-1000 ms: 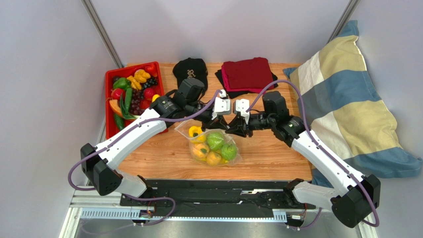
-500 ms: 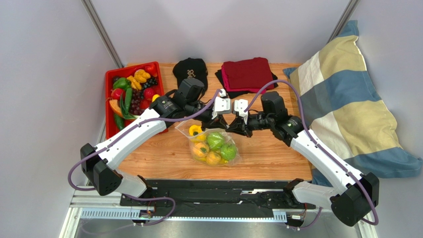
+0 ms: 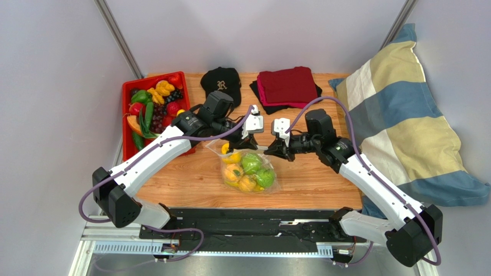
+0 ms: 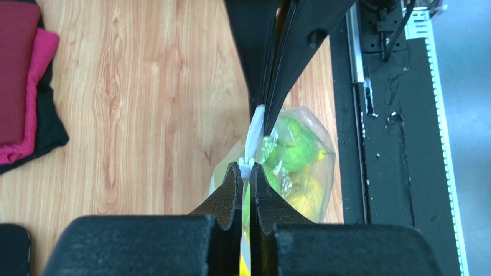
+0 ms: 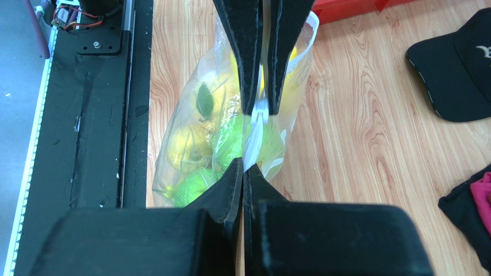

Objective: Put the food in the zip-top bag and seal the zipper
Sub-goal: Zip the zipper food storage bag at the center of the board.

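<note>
The zip-top bag (image 3: 249,170) is held up over the wooden table, holding green limes (image 3: 251,163) and yellow and orange fruits (image 3: 233,173). My left gripper (image 3: 240,145) is shut on the zipper's small white slider tab (image 4: 246,169) at the bag's top edge. My right gripper (image 3: 267,153) is shut on the white zipper strip (image 4: 255,127) just right of it, facing the left one. In the right wrist view the bag (image 5: 190,138) hangs between the two gripper tips, with the strip (image 5: 253,144) stretched between them. Part of the bag's top edge is hidden behind the left fingers.
A red tray (image 3: 128,87) with more toy food stands at the back left. A black cap (image 3: 221,80) and folded red cloths (image 3: 286,85) lie at the back. A striped pillow (image 3: 403,121) fills the right side. A black rail (image 3: 248,221) runs along the front edge.
The left gripper has shifted a little left and the right gripper a little right and nearer, so the gap between them has widened. The bag's top edge is stretched out more.
</note>
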You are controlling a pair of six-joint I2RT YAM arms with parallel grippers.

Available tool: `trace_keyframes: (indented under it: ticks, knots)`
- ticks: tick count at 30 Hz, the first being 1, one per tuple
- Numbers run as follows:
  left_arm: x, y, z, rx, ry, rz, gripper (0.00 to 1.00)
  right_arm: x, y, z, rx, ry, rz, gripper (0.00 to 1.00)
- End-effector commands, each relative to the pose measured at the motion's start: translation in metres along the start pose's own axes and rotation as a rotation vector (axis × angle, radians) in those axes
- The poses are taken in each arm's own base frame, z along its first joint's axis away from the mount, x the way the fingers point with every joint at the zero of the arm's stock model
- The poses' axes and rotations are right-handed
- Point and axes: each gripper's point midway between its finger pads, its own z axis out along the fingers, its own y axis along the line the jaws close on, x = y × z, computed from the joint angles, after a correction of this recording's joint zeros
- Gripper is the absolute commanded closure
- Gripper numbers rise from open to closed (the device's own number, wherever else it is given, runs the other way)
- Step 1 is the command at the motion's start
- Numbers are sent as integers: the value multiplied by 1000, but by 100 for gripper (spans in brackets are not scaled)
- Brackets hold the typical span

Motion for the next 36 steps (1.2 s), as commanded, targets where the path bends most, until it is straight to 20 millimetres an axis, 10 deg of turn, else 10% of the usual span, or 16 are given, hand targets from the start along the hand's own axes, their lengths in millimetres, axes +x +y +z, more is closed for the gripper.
trace_keyframes:
  ticks: [1,36]
  knots:
    - [23,8,-16,-68,70,10,100,-14,-5,-10,36,-46,-57,100]
    - [109,37,-143,-367,323,-47,100,20,-38,-80,350,14,40,100]
